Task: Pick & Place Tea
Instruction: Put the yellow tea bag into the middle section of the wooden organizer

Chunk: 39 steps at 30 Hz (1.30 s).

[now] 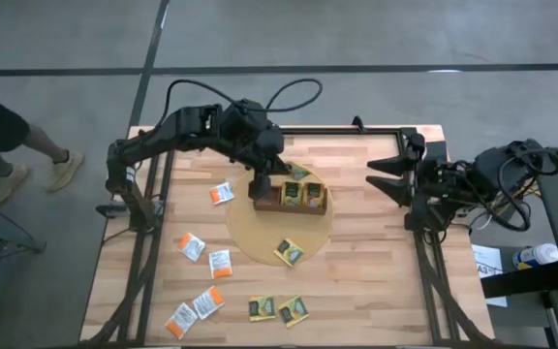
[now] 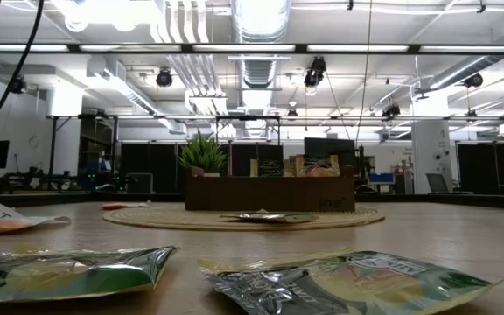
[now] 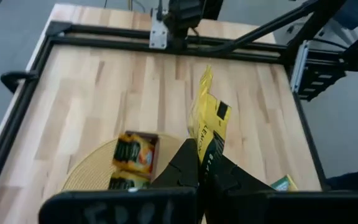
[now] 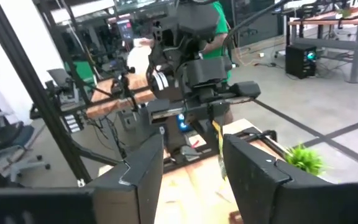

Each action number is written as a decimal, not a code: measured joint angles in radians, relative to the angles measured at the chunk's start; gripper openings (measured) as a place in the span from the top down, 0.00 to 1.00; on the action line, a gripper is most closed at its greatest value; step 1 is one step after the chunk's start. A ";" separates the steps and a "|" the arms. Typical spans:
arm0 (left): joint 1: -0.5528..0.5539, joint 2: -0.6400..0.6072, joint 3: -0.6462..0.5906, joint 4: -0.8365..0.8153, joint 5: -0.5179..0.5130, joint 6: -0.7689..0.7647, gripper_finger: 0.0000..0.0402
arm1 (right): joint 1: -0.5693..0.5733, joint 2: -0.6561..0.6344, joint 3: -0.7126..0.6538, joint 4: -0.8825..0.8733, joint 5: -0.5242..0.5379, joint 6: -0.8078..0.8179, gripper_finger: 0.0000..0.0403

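Midway, left fingers (image 3: 201,163) clamp a green-and-yellow sachet (image 3: 209,121) above the tray (image 1: 292,206) already holding several, right fingers (image 4: 191,163) wait apart, and loose sachets (image 1: 201,281) remain on the tabletop (image 1: 376,281).

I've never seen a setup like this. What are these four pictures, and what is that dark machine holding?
It is a robot with two dark arms at a wooden table. One picture looks straight down from above, one looks level across the tabletop, and two come from cameras on the arms' wrists.

The left hand is shut on a green-and-yellow tea sachet, held above the brown tray that stands on a round mat. The tray already holds some sachets, with a small potted plant well behind it.

More sachets lie loose on the table: white-and-orange ones and green-and-yellow ones.

The right hand waits open at the table's edge.
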 joint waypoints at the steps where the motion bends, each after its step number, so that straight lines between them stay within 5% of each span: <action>1: 0.012 0.003 -0.005 -0.004 0.011 0.000 1.00 | 0.000 -0.007 0.000 -0.009 0.001 -0.001 0.61; 16: 0.076 0.130 -0.087 -0.032 0.067 0.019 1.00 | 0.000 -0.055 0.000 -0.045 0.021 -0.116 0.66; 39: 0.145 0.331 -0.153 -0.119 0.068 0.331 1.00 | -0.003 -0.017 -0.002 -0.045 0.153 -0.105 0.70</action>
